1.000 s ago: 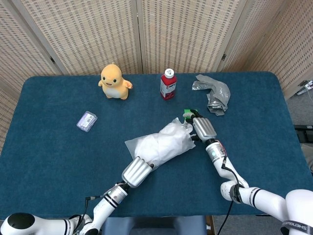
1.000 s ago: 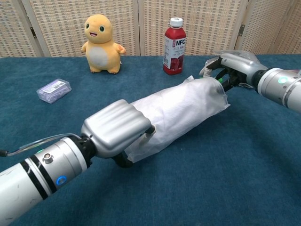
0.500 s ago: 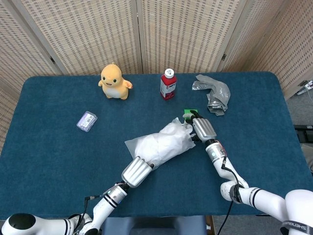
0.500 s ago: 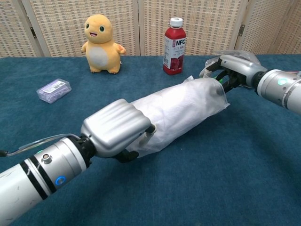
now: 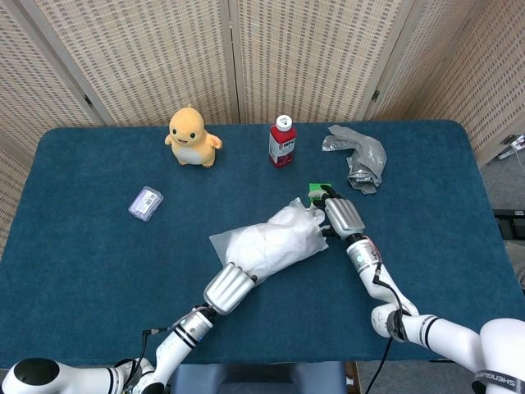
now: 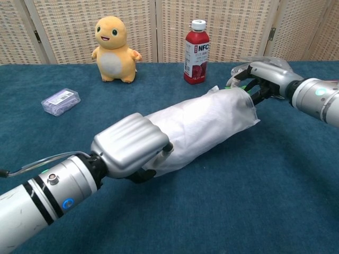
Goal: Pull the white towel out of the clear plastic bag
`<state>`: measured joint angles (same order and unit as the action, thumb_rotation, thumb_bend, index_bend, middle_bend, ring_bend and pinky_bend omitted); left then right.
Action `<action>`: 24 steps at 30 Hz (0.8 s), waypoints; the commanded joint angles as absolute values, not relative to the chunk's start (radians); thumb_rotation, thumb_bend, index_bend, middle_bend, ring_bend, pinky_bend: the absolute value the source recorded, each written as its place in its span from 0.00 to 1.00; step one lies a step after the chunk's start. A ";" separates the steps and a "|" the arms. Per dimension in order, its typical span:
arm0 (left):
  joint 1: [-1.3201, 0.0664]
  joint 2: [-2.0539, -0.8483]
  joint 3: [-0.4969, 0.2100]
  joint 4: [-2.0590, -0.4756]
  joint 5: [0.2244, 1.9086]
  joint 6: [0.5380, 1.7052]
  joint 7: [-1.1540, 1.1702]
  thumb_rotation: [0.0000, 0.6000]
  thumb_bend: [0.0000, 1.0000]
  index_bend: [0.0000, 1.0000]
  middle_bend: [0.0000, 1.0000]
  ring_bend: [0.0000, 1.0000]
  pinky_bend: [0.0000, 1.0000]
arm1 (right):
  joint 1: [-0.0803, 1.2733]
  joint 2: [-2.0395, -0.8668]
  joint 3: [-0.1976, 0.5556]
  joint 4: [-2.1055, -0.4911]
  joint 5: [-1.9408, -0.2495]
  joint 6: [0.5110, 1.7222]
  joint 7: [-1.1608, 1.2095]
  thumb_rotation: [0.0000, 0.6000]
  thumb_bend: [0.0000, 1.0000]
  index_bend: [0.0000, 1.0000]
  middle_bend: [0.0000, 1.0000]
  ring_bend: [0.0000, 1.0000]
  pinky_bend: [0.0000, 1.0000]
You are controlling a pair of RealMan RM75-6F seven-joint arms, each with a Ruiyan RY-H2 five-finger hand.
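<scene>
Towel (image 6: 204,124) is still sitting in the bag (image 5: 234,240) below the juice bottle (image 5: 281,140), left hand (image 6: 131,145) gripping one end, right hand (image 6: 260,78) probably pinching the other, barely shifting.

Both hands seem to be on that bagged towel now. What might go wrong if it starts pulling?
The left hand grips one end of the clear plastic bag and the right hand is at the other end. If the right hand's fingers catch plastic rather than the white towel, the bag may simply stretch or tear. If the left hand's hold slips, bag and towel could slide together instead of separating. The juice bottle stands just behind, so a sudden release might knock it over.
</scene>
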<state>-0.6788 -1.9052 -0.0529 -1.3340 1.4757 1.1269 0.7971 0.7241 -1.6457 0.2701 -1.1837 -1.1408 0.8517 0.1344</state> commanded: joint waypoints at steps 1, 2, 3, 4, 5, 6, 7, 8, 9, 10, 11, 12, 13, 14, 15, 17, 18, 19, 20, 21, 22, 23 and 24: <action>-0.676 -1.907 -0.053 -1.323 1.494 1.143 0.771 1.00 0.35 0.67 0.94 0.81 0.84 | 0.724 -1.645 0.270 -1.184 -1.141 0.852 0.136 1.00 0.66 0.78 0.22 0.04 0.21; -0.676 -1.908 -0.053 -1.318 1.502 1.151 0.759 1.00 0.35 0.69 0.95 0.82 0.85 | 0.723 -1.645 0.270 -1.184 -1.142 0.853 0.136 1.00 0.66 0.78 0.22 0.04 0.21; -0.675 -1.909 -0.054 -1.313 1.508 1.156 0.752 1.00 0.35 0.69 0.96 0.83 0.85 | 0.723 -1.644 0.270 -1.185 -1.143 0.853 0.137 1.00 0.66 0.78 0.22 0.04 0.21; -0.674 -1.911 -0.054 -1.309 1.511 1.160 0.746 1.00 0.36 0.70 0.97 0.83 0.86 | 0.723 -1.644 0.270 -1.185 -1.143 0.854 0.137 1.00 0.66 0.78 0.22 0.04 0.21; -0.673 -1.911 -0.055 -1.308 1.514 1.163 0.742 1.00 0.36 0.71 0.97 0.84 0.87 | 0.722 -1.644 0.270 -1.186 -1.144 0.854 0.137 1.00 0.66 0.78 0.22 0.04 0.21; -0.673 -1.911 -0.055 -1.306 1.517 1.166 0.739 1.00 0.36 0.71 0.97 0.84 0.87 | 0.722 -1.643 0.270 -1.187 -1.144 0.855 0.137 1.00 0.66 0.78 0.22 0.04 0.21; -0.672 -1.911 -0.056 -1.307 1.519 1.168 0.738 1.00 0.36 0.71 0.97 0.84 0.87 | 0.722 -1.642 0.270 -1.187 -1.145 0.856 0.136 1.00 0.66 0.78 0.22 0.04 0.21; -0.671 -1.910 -0.056 -1.309 1.519 1.168 0.736 1.00 0.36 0.71 0.98 0.84 0.88 | 0.721 -1.641 0.271 -1.188 -1.144 0.856 0.135 1.00 0.66 0.78 0.22 0.04 0.21; -0.670 -1.907 -0.057 -1.312 1.519 1.170 0.737 1.00 0.36 0.71 0.98 0.84 0.88 | 0.721 -1.639 0.271 -1.189 -1.143 0.857 0.134 1.00 0.66 0.78 0.22 0.04 0.21; -0.669 -1.904 -0.058 -1.316 1.519 1.170 0.737 1.00 0.36 0.71 0.98 0.84 0.88 | 0.721 -1.638 0.273 -1.190 -1.143 0.859 0.133 1.00 0.66 0.78 0.22 0.04 0.21; -0.667 -1.901 -0.058 -1.319 1.519 1.171 0.738 1.00 0.36 0.71 0.98 0.84 0.88 | 0.720 -1.636 0.273 -1.191 -1.142 0.860 0.131 1.00 0.66 0.78 0.22 0.04 0.21; -0.665 -1.897 -0.060 -1.325 1.517 1.172 0.739 1.00 0.36 0.71 0.98 0.85 0.88 | 0.720 -1.633 0.275 -1.193 -1.140 0.861 0.129 1.00 0.66 0.78 0.22 0.04 0.21; -0.664 -1.894 -0.061 -1.328 1.516 1.173 0.740 1.00 0.36 0.71 0.98 0.85 0.88 | 0.720 -1.631 0.276 -1.194 -1.139 0.862 0.127 1.00 0.66 0.78 0.22 0.04 0.21; -0.662 -1.891 -0.062 -1.332 1.513 1.172 0.741 1.00 0.36 0.71 0.98 0.85 0.88 | 0.719 -1.629 0.277 -1.196 -1.137 0.863 0.126 1.00 0.66 0.78 0.22 0.04 0.21; -0.660 -1.887 -0.064 -1.338 1.509 1.171 0.741 1.00 0.36 0.71 0.98 0.85 0.88 | 0.718 -1.626 0.278 -1.199 -1.136 0.865 0.124 1.00 0.66 0.78 0.23 0.04 0.21; -0.658 -1.883 -0.067 -1.343 1.503 1.170 0.745 1.00 0.36 0.71 0.98 0.85 0.88 | 0.717 -1.624 0.280 -1.201 -1.133 0.866 0.121 1.00 0.66 0.78 0.23 0.04 0.21; -0.657 -1.882 -0.069 -1.347 1.501 1.170 0.747 1.00 0.36 0.71 0.98 0.85 0.88 | 0.716 -1.622 0.280 -1.203 -1.131 0.866 0.120 1.00 0.66 0.78 0.23 0.04 0.21; -0.656 -1.883 -0.071 -1.348 1.500 1.171 0.746 1.00 0.36 0.71 0.98 0.85 0.89 | 0.716 -1.621 0.280 -1.203 -1.129 0.866 0.119 1.00 0.66 0.78 0.23 0.04 0.21; -0.656 -1.884 -0.072 -1.347 1.500 1.173 0.746 1.00 0.36 0.72 0.98 0.85 0.89 | 0.715 -1.621 0.280 -1.203 -1.128 0.866 0.119 1.00 0.66 0.78 0.23 0.04 0.21; -0.655 -1.887 -0.074 -1.345 1.501 1.178 0.746 1.00 0.36 0.72 0.99 0.86 0.90 | 0.715 -1.620 0.281 -1.203 -1.127 0.866 0.119 1.00 0.66 0.78 0.23 0.04 0.21; -0.654 -1.890 -0.076 -1.343 1.503 1.182 0.744 1.00 0.37 0.72 0.99 0.87 0.91 | 0.714 -1.619 0.281 -1.203 -1.126 0.866 0.118 1.00 0.66 0.78 0.23 0.04 0.21; -0.653 -1.892 -0.077 -1.341 1.506 1.186 0.741 1.00 0.37 0.73 1.00 0.87 0.92 | 0.714 -1.619 0.281 -1.204 -1.125 0.866 0.118 1.00 0.66 0.78 0.23 0.04 0.21; -0.652 -1.895 -0.078 -1.337 1.508 1.192 0.738 1.00 0.37 0.73 1.00 0.87 0.93 | 0.714 -1.618 0.281 -1.204 -1.125 0.866 0.118 1.00 0.66 0.78 0.23 0.04 0.21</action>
<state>-0.6528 -1.8932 -0.0769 -1.3394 1.5063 1.1891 0.7398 0.7135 -1.6175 0.2811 -1.2038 -1.1244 0.8662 0.1183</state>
